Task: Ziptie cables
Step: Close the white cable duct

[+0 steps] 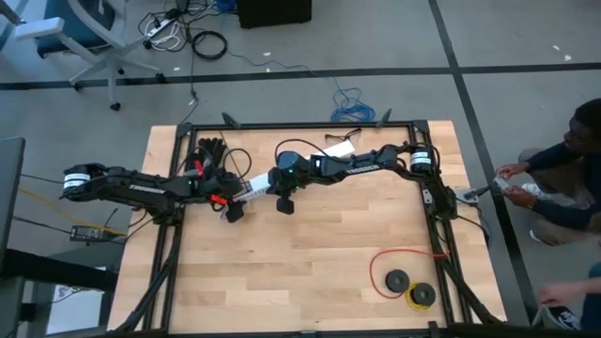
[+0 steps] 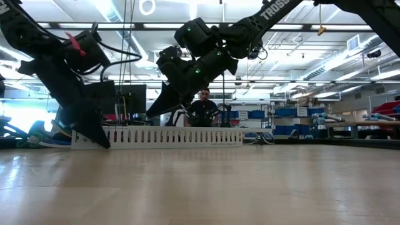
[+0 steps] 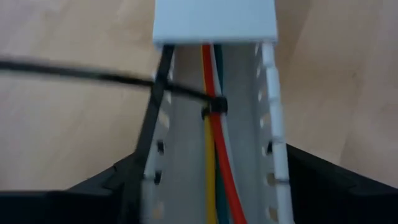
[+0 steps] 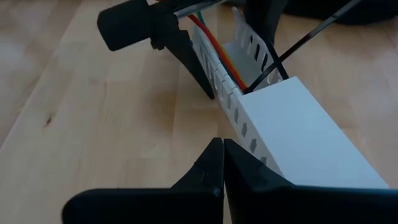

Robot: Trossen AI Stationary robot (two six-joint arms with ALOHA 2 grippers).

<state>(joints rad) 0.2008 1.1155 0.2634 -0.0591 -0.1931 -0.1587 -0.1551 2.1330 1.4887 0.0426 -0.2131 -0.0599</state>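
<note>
The cables (image 3: 217,155), thin red, yellow and green wires, run lengthwise inside a white slotted channel (image 3: 273,137) at the centre of the left wrist view. A black ziptie (image 3: 214,106) is already looped round them near the middle of that frame, its long tail (image 3: 74,71) running off to the left edge. The wires look light, soft and easily bent; pulled hard, they would probably slide or kink. The likeliest place to take hold is the ziptie's tail or head, not the wires themselves. A solid white cover (image 4: 305,130) sits over part of the channel.

The left gripper (image 3: 214,180) straddles the channel with its fingers spread on either side of the walls; whether they press on it cannot be told. The right gripper (image 4: 222,155) hovers just beside the cover, its fingers pressed together on nothing.

In the high view, both arms meet at centre left, where the channel (image 1: 252,185) lies on a pale wooden table (image 1: 319,272) edged by a black frame. A red wire loop (image 1: 399,268) with dark spools lies at lower right, well apart.

Beyond is a workshop: a person (image 2: 203,109) sits behind the channel in the low view, another person (image 1: 563,174) crouches at the right edge of the high view, and an office chair (image 1: 84,38) stands at upper left.
</note>
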